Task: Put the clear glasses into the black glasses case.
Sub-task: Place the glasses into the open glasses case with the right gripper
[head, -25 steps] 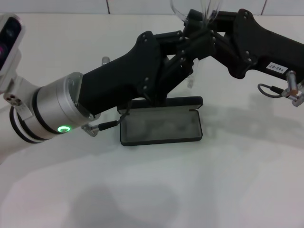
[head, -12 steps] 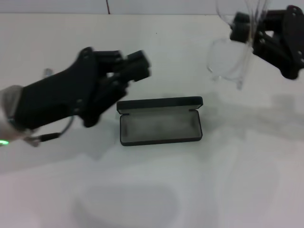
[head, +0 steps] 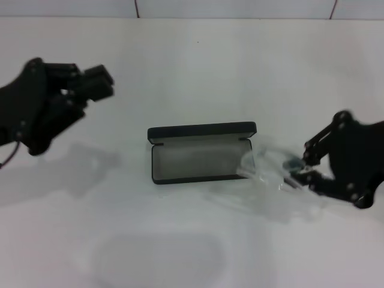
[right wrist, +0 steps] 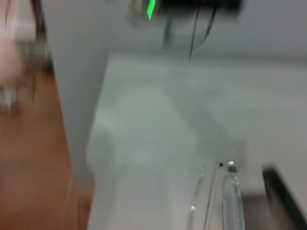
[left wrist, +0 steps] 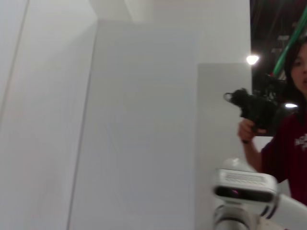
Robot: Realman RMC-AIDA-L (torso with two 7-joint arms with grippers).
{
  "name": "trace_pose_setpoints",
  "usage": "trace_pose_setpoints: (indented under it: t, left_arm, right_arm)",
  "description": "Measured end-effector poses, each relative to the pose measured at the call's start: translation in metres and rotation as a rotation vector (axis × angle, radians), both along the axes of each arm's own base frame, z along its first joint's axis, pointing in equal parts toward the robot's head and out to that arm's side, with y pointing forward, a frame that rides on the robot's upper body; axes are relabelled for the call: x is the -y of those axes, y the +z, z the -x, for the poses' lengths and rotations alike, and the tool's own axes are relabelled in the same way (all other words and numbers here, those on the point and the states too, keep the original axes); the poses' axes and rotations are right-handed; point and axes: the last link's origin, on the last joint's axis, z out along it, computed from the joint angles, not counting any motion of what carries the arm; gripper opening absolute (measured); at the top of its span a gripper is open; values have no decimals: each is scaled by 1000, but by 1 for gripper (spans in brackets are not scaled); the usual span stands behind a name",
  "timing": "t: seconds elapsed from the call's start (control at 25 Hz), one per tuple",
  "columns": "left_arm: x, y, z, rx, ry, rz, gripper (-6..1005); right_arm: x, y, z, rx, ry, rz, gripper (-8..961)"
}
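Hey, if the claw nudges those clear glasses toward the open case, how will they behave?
The clear glasses look thin and see-through, so probably light and likely to skid on the smooth white table. Their slim arms may flex or snag on the black case rim near them. The right claw seems to grip them.

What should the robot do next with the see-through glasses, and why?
Probably slide the right gripper toward the open black glasses case. The clear glasses it holds hang well above the table near the case's right end, not yet over the grey lining. The left gripper hangs off to the left.
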Motion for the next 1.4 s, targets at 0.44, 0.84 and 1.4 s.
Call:
trace_pose_setpoints:
  t: [0.44, 0.84, 1.4]
  left_arm:
    - [0, 12, 12, 1, 55, -88, 88]
    - [0, 7, 11, 14, 69, -88, 88]
    - [-2, 8, 10, 25, 72, -99, 89]
  right_arm:
    - [-13, -69, 52, 390, 53, -153, 122]
    - [-20, -127, 62, 592, 208, -292, 123]
    - [-25, -154, 53, 537, 271, -325, 124]
